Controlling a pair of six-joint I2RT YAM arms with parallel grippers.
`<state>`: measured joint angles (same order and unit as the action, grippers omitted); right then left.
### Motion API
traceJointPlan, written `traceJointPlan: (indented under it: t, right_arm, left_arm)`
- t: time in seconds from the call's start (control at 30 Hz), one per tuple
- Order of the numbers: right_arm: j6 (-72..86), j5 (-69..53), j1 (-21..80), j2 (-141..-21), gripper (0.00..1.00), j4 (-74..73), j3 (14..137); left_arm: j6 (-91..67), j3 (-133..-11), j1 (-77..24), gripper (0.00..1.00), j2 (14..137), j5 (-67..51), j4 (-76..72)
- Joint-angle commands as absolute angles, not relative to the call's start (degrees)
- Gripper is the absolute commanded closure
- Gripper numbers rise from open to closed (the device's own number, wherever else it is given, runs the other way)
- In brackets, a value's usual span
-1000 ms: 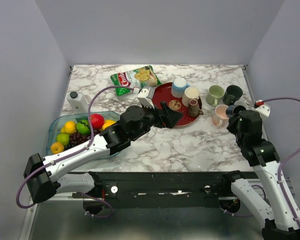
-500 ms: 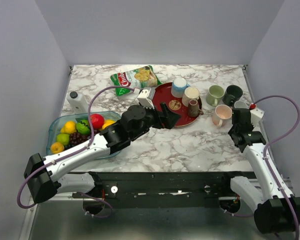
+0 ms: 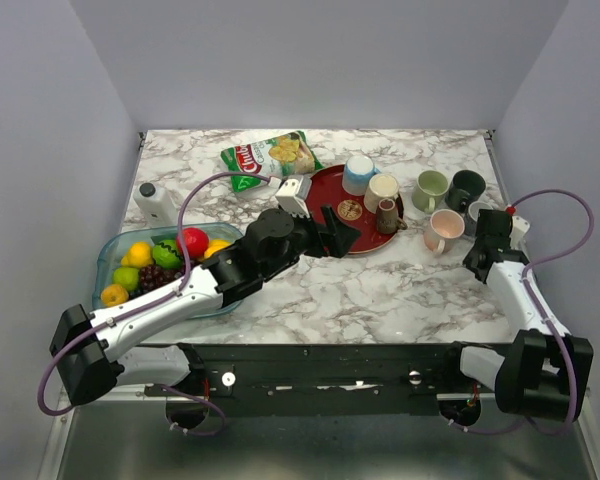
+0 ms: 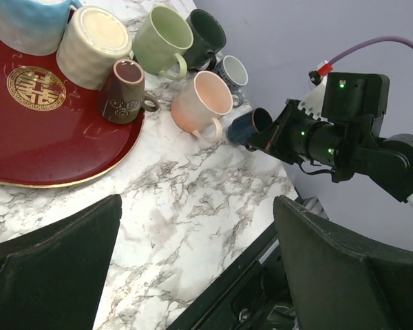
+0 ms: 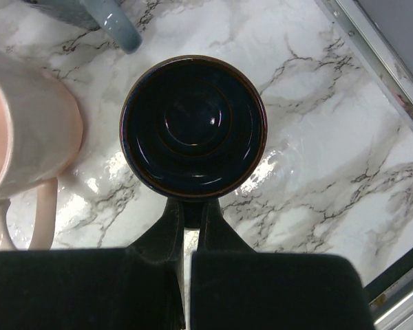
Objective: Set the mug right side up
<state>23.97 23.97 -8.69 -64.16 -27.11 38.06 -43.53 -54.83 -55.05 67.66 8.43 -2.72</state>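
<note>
Both wrist views show navy mug [image 5: 193, 127] clamped in right jaws; left jaws spread

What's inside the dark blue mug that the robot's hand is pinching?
Nothing. The mug looks empty: you can see only its shiny dark bottom with round rings. The right hand is shut on the handle and covers most of it, so only a bit of the handle can be seen.
</note>
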Motion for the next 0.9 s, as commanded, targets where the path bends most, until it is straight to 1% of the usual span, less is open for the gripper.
traceJointPlan:
  t: [0.0, 0.03, 0.07, 0.13, 0.17, 0.23, 0.27, 0.33, 0.37, 0.43, 0.47, 0.53, 0.57, 0.67, 0.77, 0.87]
  right_arm:
    - [23.6, 22.2, -9.8, -66.4, 0.99, -22.5, 39.4]
    - [24.1, 22.3, -9.8, -67.0, 0.98, -23.4, 39.6]
    - [24.5, 22.5, -9.8, -67.3, 0.85, -24.1, 40.1]
    - [25.1, 22.7, -9.8, -68.2, 0.77, -25.6, 41.1]
    - [25.2, 22.6, -9.8, -68.2, 0.69, -25.8, 41.4]
    - [25.5, 22.4, -9.8, -67.9, 0.62, -26.2, 41.6]
    - [25.6, 22.4, -9.8, -67.5, 0.57, -26.2, 41.7]
    - [25.8, 22.3, -9.8, -67.2, 0.51, -26.5, 41.8]
    - [25.8, 22.3, -9.8, -67.0, 0.43, -26.9, 42.3]
    - [26.1, 22.1, -9.8, -66.1, 0.35, -28.4, 43.0]
    - [26.0, 21.9, -9.8, -65.6, 0.27, -28.8, 43.7]
    - [25.4, 21.4, -9.8, -63.5, 0.2, -30.6, 44.6]
    - [25.1, 21.1, -9.8, -62.4, 0.14, -30.8, 44.8]
    - [23.3, 20.3, -9.8, -57.8, 0.06, -32.4, 46.1]
    - [22.1, 18.6, -9.8, -54.0, 0.04, -34.7, 47.6]
    - [22.1, 14.1, -9.8, -50.1, 0.04, -36.5, 49.0]
  left_arm:
    - [-43.3, -54.8, -54.2, 0.01, 68.6, 8.3, -1.3]
    - [-43.3, -54.8, -54.1, 0.01, 68.9, 8.3, -1.1]
    - [-43.3, -55.0, -53.9, 0.01, 69.2, 8.3, -1.0]
    - [-43.3, -55.4, -53.7, 0.01, 69.8, 8.3, -0.7]
    - [-43.3, -55.5, -53.6, 0.01, 70.0, 8.2, -0.6]
    - [-43.3, -55.7, -53.4, 0.01, 70.5, 7.9, -0.5]
    - [-43.3, -55.8, -53.4, 0.01, 70.7, 7.7, -0.4]
    - [-43.4, -56.0, -53.2, 0.01, 71.2, 7.5, -0.2]
    - [-43.4, -56.1, -53.2, 0.01, 71.2, 7.4, -0.3]
    - [-43.3, -56.2, -53.0, 0.01, 71.7, 7.3, -0.1]
    - [-43.3, -56.6, -52.9, 0.01, 72.0, 7.3, -0.1]
    - [-43.1, -57.3, -52.8, 0.01, 73.1, 7.4, 1.7]
    - [-43.0, -58.3, -52.8, 0.01, 73.6, 7.6, 2.3]
    - [-43.1, -61.1, -52.8, 0.01, 76.7, 9.1, 4.9]
    - [-44.6, -65.3, -52.8, 0.01, 81.5, 11.9, 8.4]
    - [-47.7, -69.6, -52.8, 0.01, 86.8, 12.4, 9.8]
